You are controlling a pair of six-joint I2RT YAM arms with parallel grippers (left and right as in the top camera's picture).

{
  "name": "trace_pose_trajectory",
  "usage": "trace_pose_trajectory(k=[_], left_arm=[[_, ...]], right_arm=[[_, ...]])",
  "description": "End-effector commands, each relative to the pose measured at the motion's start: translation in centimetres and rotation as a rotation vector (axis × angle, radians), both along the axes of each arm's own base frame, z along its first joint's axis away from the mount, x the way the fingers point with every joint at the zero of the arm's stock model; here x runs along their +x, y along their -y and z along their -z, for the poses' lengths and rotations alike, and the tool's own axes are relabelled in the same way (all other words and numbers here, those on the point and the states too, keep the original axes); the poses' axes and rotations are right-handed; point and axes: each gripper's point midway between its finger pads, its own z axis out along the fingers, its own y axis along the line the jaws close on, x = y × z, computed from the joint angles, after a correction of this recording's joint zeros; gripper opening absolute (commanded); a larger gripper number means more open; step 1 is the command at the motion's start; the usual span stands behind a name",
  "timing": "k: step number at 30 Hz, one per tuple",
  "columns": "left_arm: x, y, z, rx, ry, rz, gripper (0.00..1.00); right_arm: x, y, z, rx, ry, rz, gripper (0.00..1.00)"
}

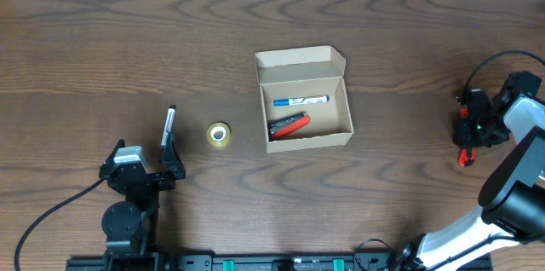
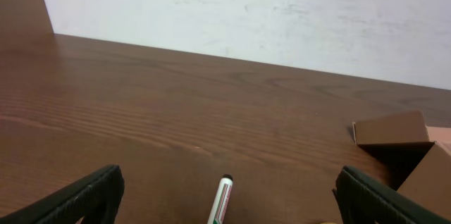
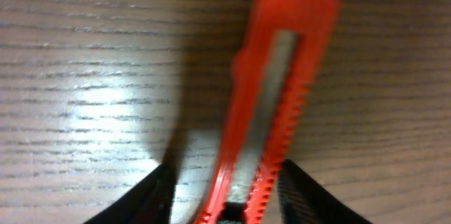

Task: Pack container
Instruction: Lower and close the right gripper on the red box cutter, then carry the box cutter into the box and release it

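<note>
Container (image 1: 328,122) at centre of table (image 1: 102,41), lid flap up, 2 items inside: blue marker (image 1: 300,100), red-black tool (image 1: 288,126). Left of container, unpacked: tape roll (image 1: 219,135), green marker (image 1: 169,125). Far right of container: red cutter (image 3: 282,62). Left gripper (image 2: 227,194) wide open, empty. Right gripper (image 3: 229,196) straddles cutter; clamped or not, cannot tell. Estimate: 2 of 5 packed.

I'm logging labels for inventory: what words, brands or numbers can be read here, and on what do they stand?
No text is legible in any view.
Label on the blue marker in the container: too small to read.
Green and red label on the loose marker outside the container: blurred, unreadable.
No markings show on the red cutter, the tape roll or the container.
</note>
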Motion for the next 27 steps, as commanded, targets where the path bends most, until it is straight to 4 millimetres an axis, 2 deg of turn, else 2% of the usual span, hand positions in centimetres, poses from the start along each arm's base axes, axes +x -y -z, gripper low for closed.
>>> trace_pose_trajectory(k=[1, 4, 11, 13, 17, 20, 22, 24, 27], left_arm=[[0.0, -0.1, 1.0, -0.006, -0.018, -0.009, 0.95], [0.0, -0.1, 0.9, -0.006, -0.015, -0.009, 0.95], [0.0, -0.1, 0.8, -0.006, -0.013, -0.009, 0.95], [0.0, -0.1, 0.8, -0.006, -0.013, -0.009, 0.95], [0.0, -0.1, 0.8, -0.006, -0.013, -0.009, 0.95], [0.0, -0.1, 0.8, -0.001, -0.014, -0.009, 0.95], [0.0, -0.1, 0.8, -0.001, -0.014, -0.008, 0.95], [0.0, -0.1, 0.8, -0.001, -0.014, -0.008, 0.95], [0.0, -0.1, 0.8, -0.002, -0.014, -0.008, 0.95]], right_arm=[[-0.7, 0.2, 0.5, 0.006, -0.015, 0.021, 0.4], [-0.7, 0.2, 0.5, 0.008, -0.013, 0.035, 0.31], [-0.7, 0.2, 0.5, 0.009, -0.011, 0.044, 0.17], [-0.6, 0.2, 0.5, 0.009, -0.007, 0.046, 0.03], [-0.1, 0.4, 0.4, 0.007, 0.018, 0.089, 0.01], [1.3, -0.3, -0.3, 0.044, 0.07, 0.107, 0.01], [3.0, -1.1, -1.7, 0.09, 0.141, 0.115, 0.01], [5.1, -1.5, -3.9, 0.124, 0.228, 0.144, 0.01], [8.5, -2.1, -9.1, 0.171, 0.368, 0.21, 0.01]])
